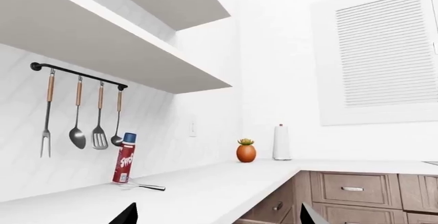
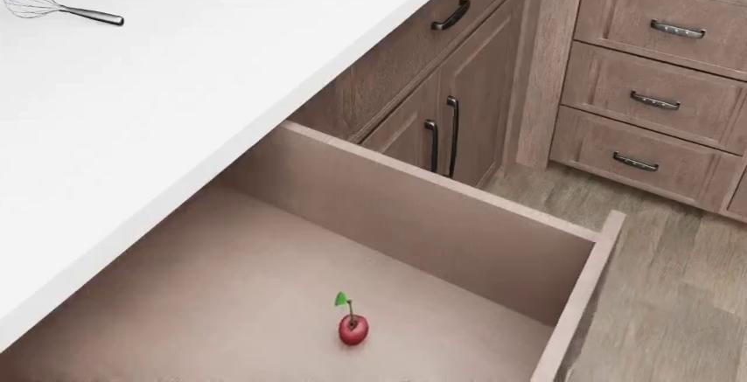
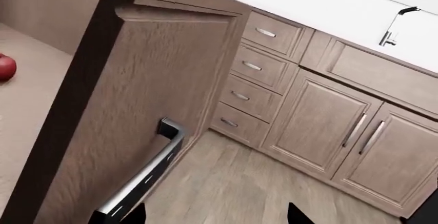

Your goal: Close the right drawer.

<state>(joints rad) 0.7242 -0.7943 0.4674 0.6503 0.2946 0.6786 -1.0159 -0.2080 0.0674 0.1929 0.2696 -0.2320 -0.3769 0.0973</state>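
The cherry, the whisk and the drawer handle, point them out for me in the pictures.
cherry [image 2: 352, 329]: head view, on its red body inside the open right drawer [image 2: 583, 290].
whisk [image 2: 35, 1]: head view, on its wire loops.
drawer handle [image 3: 145, 175]: right wrist view, on the middle of the bar.

Bright, even, sharp renders (shadows soft, faint).

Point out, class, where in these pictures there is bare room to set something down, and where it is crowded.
Bare: the white countertop between the whisk and its front edge, and the right drawer floor all around the lone cherry. Crowded: only the counter's far corner, where whisk and red can sit together.
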